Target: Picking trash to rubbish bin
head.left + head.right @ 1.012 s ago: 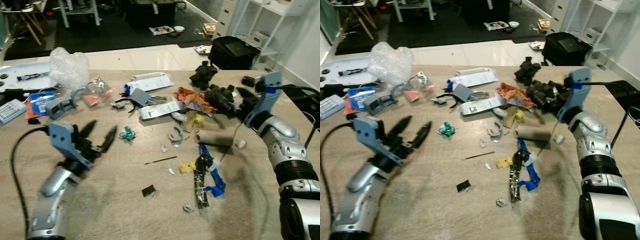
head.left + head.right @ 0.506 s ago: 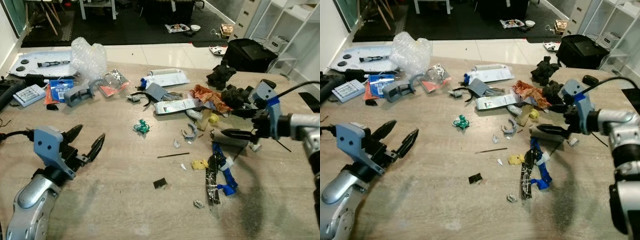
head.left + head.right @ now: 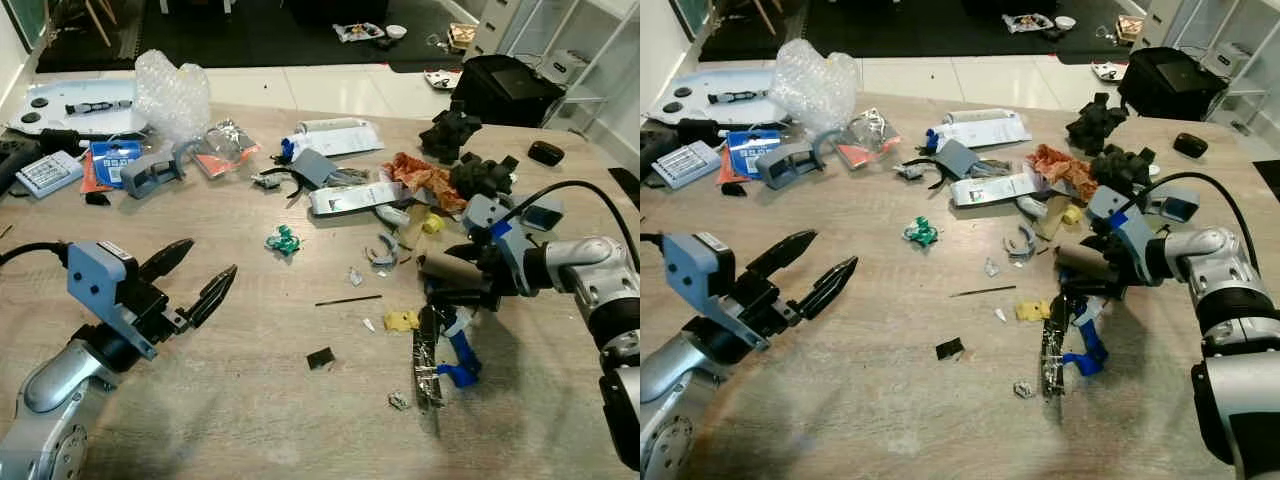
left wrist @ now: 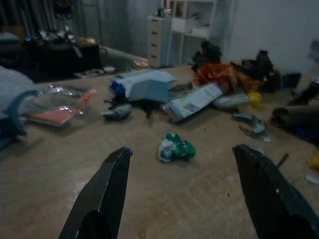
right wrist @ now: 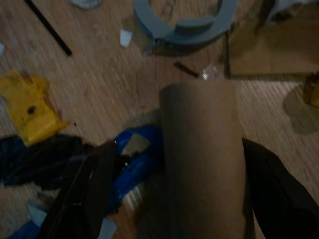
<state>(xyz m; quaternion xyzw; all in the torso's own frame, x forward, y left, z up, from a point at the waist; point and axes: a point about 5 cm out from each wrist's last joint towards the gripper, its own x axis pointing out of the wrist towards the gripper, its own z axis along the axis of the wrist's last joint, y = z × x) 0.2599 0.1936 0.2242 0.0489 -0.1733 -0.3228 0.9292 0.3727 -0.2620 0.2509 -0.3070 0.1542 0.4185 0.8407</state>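
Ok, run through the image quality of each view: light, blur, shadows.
Both eye views are bright and fairly sharp, with soft shadows under the left gripper on the table. The left wrist view is dim and soft, the green wrapper blurry. The right wrist view is dark, the cardboard tube close and out of focus.

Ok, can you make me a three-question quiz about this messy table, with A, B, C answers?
1. Where is the right pincer?
A. around the cardboard tube
B. over the bubble wrap
C. on the floor

2. What colour is the crumpled wad ahead of the left pincer?
A. pink
B. green
C. white

3. How is the left pincer?
A. shut
B. holding a box
C. open

Answers: 1 A, its fingers sit either side of the tube; 2 B, the wad is green with some white; 3 C, its fingers are spread apart with nothing between them.
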